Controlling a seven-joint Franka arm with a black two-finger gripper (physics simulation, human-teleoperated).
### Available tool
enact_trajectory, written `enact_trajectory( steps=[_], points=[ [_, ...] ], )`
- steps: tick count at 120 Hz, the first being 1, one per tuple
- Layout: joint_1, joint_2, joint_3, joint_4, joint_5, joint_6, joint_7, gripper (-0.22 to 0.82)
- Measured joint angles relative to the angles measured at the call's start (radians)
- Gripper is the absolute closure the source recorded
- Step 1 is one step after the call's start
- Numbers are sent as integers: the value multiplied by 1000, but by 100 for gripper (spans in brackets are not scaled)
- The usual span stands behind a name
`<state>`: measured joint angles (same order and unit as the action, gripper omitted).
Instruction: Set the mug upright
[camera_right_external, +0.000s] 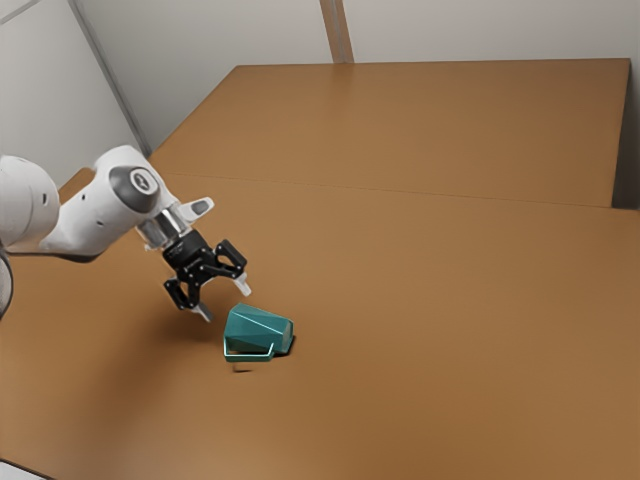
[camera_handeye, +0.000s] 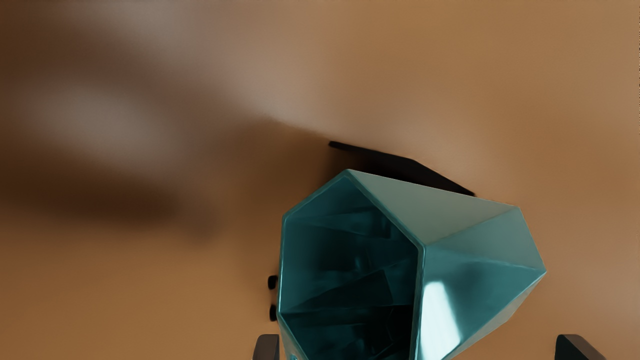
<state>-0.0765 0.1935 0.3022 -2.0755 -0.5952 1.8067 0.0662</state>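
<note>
Teal mug (camera_right_external: 258, 328) lies sideways (fingers (camera_right_external: 243, 286) parted nearby).

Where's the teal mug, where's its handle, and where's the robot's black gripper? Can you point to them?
Teal mug (camera_right_external: 259, 328): exterior view, on the side of its body.
Handle (camera_right_external: 248, 358): exterior view, on its long bar.
Black gripper (camera_right_external: 226, 303): exterior view, midway between its two fingertips.

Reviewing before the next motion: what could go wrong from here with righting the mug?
The claw is open, and in the wrist view one fingertip appears much nearer the mug than the other; closing may shove it first.
The sides are slanted facets, so a grip could slip.
The handle sticks out sideways and might snag during the turn.
</note>
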Motion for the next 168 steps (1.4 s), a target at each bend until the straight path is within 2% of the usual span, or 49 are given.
enact_trajectory(
  steps=[65, 69, 89, 105, 135, 151, 168],
  points=[
    [-2, 62, -7, -30, -266, 24, 7, 0],
    [-2, 62, -8, -29, -272, 24, 7, 5],
    [-6, 62, -10, -20, -280, 26, 5, 47],
    [-9, 60, -27, -8, -280, 30, 2, 64],
    [-10, 50, -86, 23, -261, 56, -15, 75],
    [-24, -23, -127, 35, -156, 78, -44, 76],
    [-51, -88, -136, 34, -14, 106, -79, 75]
  ],
)
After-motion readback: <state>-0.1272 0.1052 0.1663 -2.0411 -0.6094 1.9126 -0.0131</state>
